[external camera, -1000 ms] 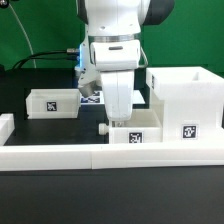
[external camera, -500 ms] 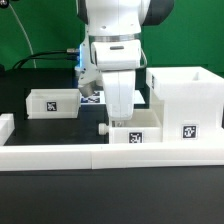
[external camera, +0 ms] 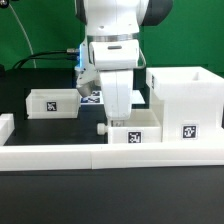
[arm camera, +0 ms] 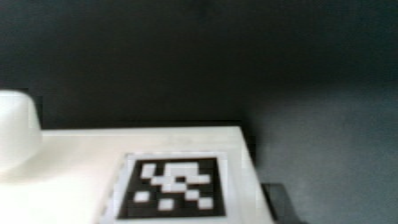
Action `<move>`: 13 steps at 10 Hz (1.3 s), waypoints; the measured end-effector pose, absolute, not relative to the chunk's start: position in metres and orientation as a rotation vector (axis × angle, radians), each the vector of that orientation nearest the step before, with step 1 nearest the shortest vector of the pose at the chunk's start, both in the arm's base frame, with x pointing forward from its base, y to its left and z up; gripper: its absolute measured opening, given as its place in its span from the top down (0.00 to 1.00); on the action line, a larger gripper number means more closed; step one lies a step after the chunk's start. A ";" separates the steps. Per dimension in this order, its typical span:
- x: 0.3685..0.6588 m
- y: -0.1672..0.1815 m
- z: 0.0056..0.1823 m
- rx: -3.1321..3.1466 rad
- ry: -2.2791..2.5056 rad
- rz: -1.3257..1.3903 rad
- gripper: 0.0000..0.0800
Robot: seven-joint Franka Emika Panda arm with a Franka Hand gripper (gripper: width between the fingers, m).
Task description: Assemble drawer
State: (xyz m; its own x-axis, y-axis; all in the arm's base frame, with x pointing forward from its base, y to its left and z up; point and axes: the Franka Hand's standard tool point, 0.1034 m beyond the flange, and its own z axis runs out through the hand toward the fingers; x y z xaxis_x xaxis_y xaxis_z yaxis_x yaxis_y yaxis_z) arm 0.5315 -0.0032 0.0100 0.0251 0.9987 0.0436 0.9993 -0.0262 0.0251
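Observation:
A small open-top drawer box [external camera: 135,132] with a square tag stands in the middle against the front border, a round knob [external camera: 102,128] at its left end. My gripper [external camera: 118,120] hangs straight down onto this box, its tips hidden at the rim. In the wrist view the box's tagged white face [arm camera: 175,187] fills the lower part, with one dark finger [arm camera: 276,197] just beside its edge; the other finger is hidden. A second small box [external camera: 52,101] stands at the exterior view's left. The tall housing [external camera: 185,98] stands at the right.
Long low white border blocks [external camera: 100,156] run along the front, with a short one [external camera: 5,127] at the left. The marker board [external camera: 91,98] lies behind the gripper. Cables and a green backdrop are at the back.

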 end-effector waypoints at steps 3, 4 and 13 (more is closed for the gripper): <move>0.532 -0.003 0.010 -2.272 -2.162 -0.064 0.95; 0.531 -0.004 0.010 -2.271 -2.161 -0.060 0.95; 0.531 -0.003 0.011 -2.246 -2.161 -0.008 0.95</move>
